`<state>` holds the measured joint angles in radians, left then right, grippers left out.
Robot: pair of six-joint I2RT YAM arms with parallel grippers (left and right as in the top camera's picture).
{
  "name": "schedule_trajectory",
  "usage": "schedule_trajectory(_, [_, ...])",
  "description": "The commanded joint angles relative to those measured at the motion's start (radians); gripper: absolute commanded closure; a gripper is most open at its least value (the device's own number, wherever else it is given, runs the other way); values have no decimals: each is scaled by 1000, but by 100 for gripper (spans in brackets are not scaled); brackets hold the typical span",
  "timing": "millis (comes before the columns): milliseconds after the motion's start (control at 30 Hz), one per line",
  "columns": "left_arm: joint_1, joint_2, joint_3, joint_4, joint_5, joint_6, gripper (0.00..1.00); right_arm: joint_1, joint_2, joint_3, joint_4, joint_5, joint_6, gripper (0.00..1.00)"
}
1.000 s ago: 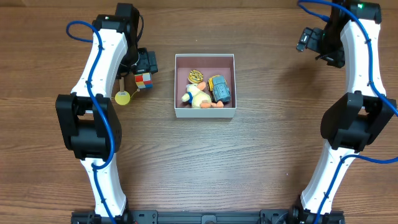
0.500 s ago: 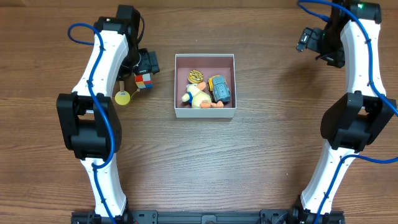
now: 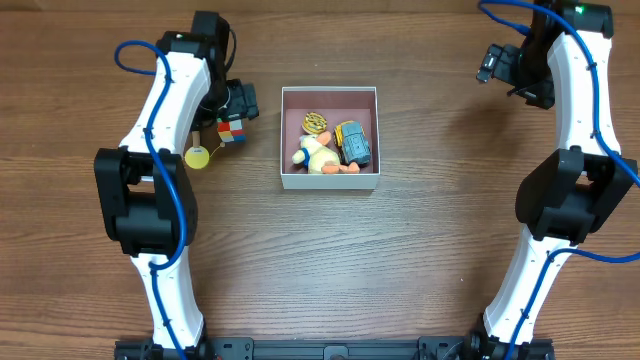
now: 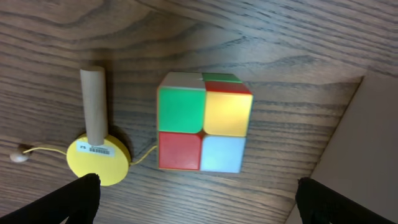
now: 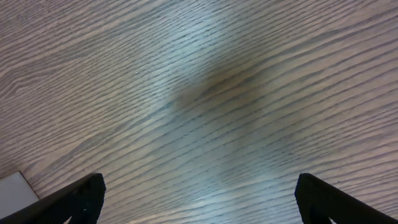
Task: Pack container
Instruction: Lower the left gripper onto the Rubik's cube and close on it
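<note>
The wooden table (image 3: 400, 280) carries your container (image 3: 329, 181) at its middle, mouth up and walls square to the table edges. Being square, it has no long axis. Toys (image 3: 318, 155) already lie inside. Your right gripper (image 5: 211, 202) hangs wide open over bare wood. Your left gripper (image 4: 214, 199) hovers, jaws wide, above the colour cube (image 4: 204, 122), which sits near the box's left wall. I judge a pick-up is in hand. Next, descend straight and close on opposite faces.

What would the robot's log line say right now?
left fingers: open, by cube | right fingers: open, over table | container: holds toys | cube: outside container
</note>
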<state>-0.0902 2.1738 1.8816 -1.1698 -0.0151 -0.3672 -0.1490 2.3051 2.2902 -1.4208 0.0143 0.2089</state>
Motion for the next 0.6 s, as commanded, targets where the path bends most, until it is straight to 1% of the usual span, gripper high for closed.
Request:
schedule_trajectory(0, [-21, 14, -8, 5, 12, -14, 0, -1, -32, 0, 6, -2, 0, 0])
schedule_trajectory(167, [-38, 14, -9, 9, -26, -14, 0, -1, -32, 0, 6, -2, 0, 0])
schedule_trajectory(567, [-32, 14, -20, 17, -11, -15, 0, -1, -32, 0, 6, -2, 0, 0])
